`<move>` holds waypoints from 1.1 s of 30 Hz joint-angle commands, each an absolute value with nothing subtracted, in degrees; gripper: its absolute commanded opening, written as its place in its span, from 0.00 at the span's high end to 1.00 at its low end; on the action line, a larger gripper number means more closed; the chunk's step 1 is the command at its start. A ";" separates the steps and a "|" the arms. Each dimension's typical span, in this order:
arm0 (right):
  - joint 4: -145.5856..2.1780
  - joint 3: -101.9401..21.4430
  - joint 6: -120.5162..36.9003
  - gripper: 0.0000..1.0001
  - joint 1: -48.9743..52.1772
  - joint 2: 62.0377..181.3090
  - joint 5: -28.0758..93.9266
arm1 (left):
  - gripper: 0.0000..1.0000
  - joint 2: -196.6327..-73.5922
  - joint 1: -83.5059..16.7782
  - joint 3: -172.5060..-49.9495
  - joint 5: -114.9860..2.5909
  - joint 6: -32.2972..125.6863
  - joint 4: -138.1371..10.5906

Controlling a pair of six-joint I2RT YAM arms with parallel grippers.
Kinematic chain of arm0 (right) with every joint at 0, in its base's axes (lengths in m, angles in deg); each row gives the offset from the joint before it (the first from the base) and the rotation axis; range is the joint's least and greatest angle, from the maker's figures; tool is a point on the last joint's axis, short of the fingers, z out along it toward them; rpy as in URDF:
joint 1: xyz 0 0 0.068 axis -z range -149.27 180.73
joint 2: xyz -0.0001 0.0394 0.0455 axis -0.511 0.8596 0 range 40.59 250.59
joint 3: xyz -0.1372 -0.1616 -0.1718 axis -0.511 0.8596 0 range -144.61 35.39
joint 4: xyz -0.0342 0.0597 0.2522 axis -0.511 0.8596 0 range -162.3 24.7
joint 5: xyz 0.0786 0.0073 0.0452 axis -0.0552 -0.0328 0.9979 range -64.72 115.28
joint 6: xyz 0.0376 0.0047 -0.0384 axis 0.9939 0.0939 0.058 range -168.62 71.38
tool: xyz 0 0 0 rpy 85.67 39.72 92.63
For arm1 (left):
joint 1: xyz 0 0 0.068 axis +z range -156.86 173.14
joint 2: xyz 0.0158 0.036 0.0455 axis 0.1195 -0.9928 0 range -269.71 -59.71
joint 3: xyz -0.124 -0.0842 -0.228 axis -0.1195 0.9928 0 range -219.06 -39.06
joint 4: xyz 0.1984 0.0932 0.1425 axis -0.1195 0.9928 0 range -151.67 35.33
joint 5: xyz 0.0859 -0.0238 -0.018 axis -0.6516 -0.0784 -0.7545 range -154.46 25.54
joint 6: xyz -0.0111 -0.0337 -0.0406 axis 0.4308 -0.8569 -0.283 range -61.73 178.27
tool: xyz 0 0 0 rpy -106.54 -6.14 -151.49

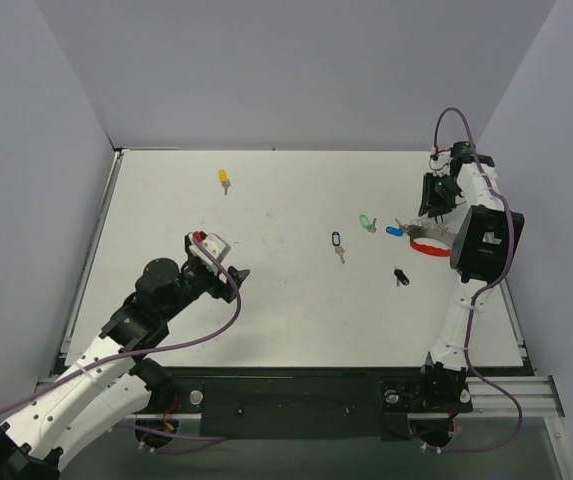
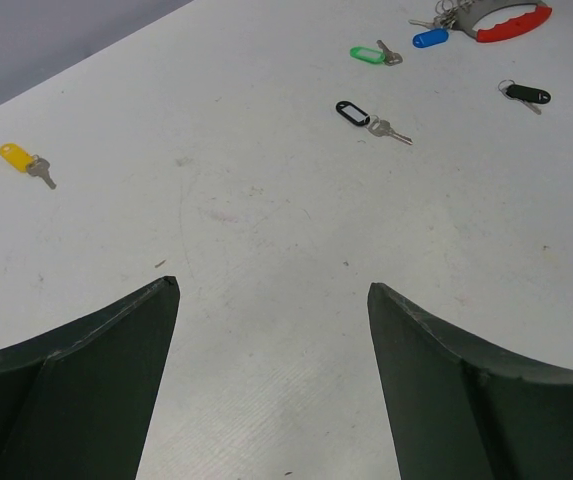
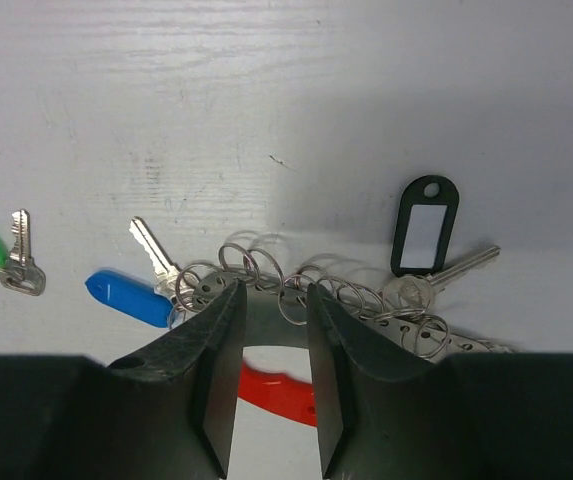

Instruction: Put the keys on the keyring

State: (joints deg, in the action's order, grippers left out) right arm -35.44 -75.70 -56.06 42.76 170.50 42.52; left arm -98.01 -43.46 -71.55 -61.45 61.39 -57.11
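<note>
We take the right claw (image 3: 273, 295) to be set down on the keyring (image 3: 278, 390), a thin red plastic loop carrying a grey strip hung with small silver split rings (image 3: 249, 262). Our reasoning is that the ring has to be steadied before any key can be threaded. The claw's jaws stand close together with a short stretch of the grey strip between them. We cannot tell whether they pinch it or only straddle it. The keyring lies at the right side of the white worktop (image 1: 266, 320), partly under that arm's wrist.

The left claw (image 2: 272, 288) hangs wide apart and empty over the near left of the worktop, well apart from every key. We judge it to be the one meant to fetch them.

The keys lie loose:
- The small silver key with a blue plastic head (image 3: 126, 297) is just beside the split rings.
- The green-headed key (image 1: 368, 222) is near the blue one.
- The black-headed key (image 1: 400, 275) is closer to the arms' bases.
- The key on a black-outlined tag (image 1: 336, 242) is toward the middle.
- The yellow-headed key (image 1: 223, 178) is far off at the back left.

A second black-outlined tag (image 3: 424, 225) with its own silver key lies against the rings. We cannot tell whether it is threaded on.
</note>
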 commanded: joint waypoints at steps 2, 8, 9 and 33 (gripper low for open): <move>-30.46 -79.31 -55.13 0.75 42.95 171.81 42.16 | 0.14 -98.47 -42.46 -71.67 -61.21 62.32 -59.03; -30.02 -79.84 -54.16 0.77 43.12 173.13 42.86 | 0.14 -98.73 -42.28 -71.49 -60.86 62.41 -59.21; -30.02 -79.84 -53.81 0.77 43.12 173.13 42.86 | 0.14 -98.73 -42.28 -71.49 -60.86 62.32 -59.21; -25.01 -85.73 -51.17 0.80 42.51 178.23 39.17 | 0.14 -98.99 -41.67 -71.40 -59.98 62.67 -59.65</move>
